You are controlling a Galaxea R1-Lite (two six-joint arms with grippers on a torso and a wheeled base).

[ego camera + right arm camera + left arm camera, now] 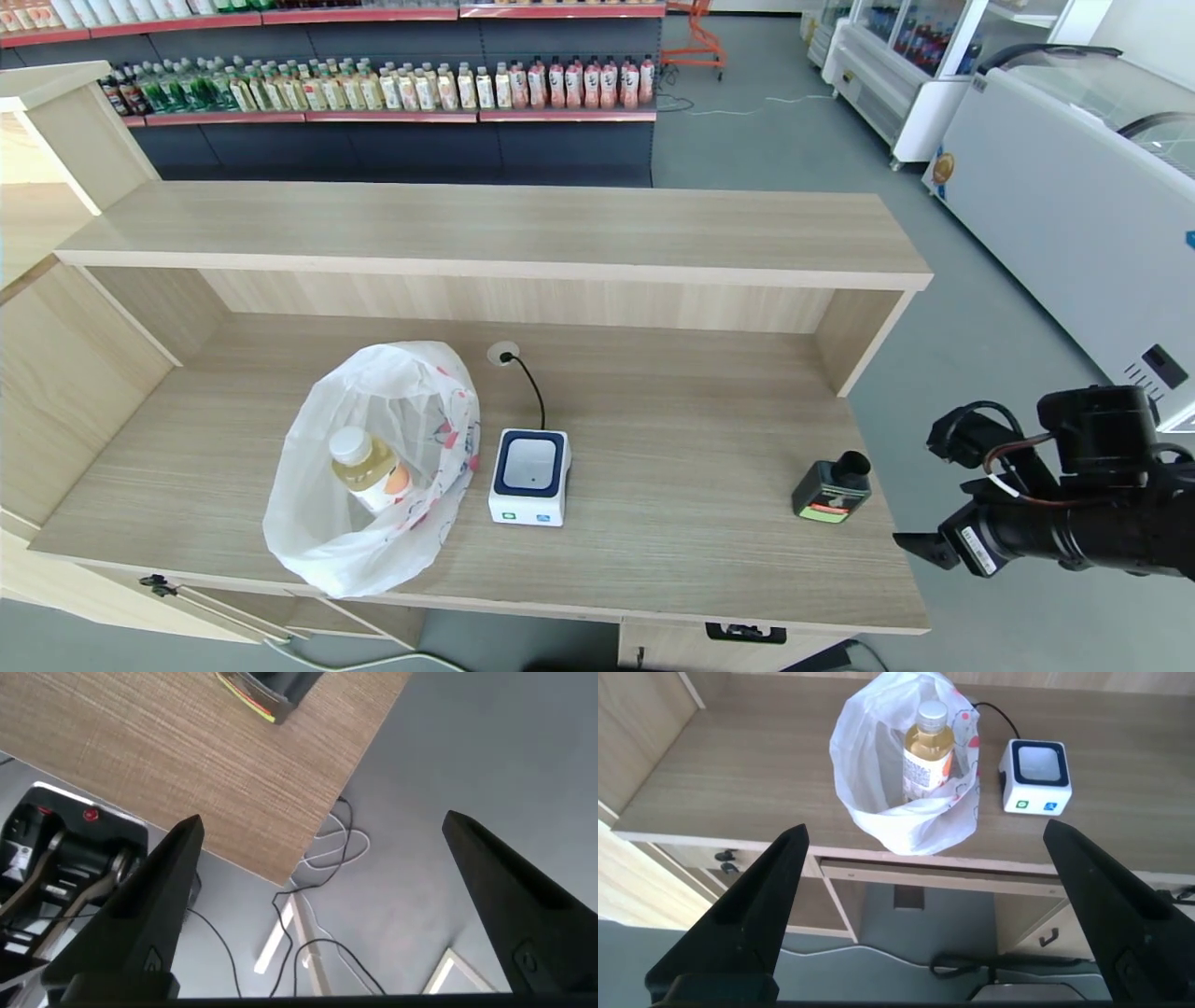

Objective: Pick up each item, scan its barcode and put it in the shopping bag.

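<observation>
Desk [672,411] of pale wood grain carries three things in a row. At its 9 o'clock side stands a thin white plastic shopping bag [308,523] with its mouth open; inside it a clear bottle [367,469] of yellowish drink with a white cap leans upright. Just beside the bag, at its 3 o'clock, sits a white square scanner [529,476] with a dark blue frame round its window, and a black cable [534,387] runs from it toward 12 o'clock to a round hole in the desk. Well apart, at the scanner's 3 o'clock near the desk's far-right edge, rests a small dark-green container [831,490] with a black cap and a red-and-green label.

The left gripper [924,835] hangs off the desk's near edge, at 6 o'clock of the bag, its fingers [757,915] spread wide and empty. The right gripper [322,819] hangs over the grey floor [486,756], at 4 o'clock of the container, fingers [140,915] likewise wide apart, holding nothing.
</observation>
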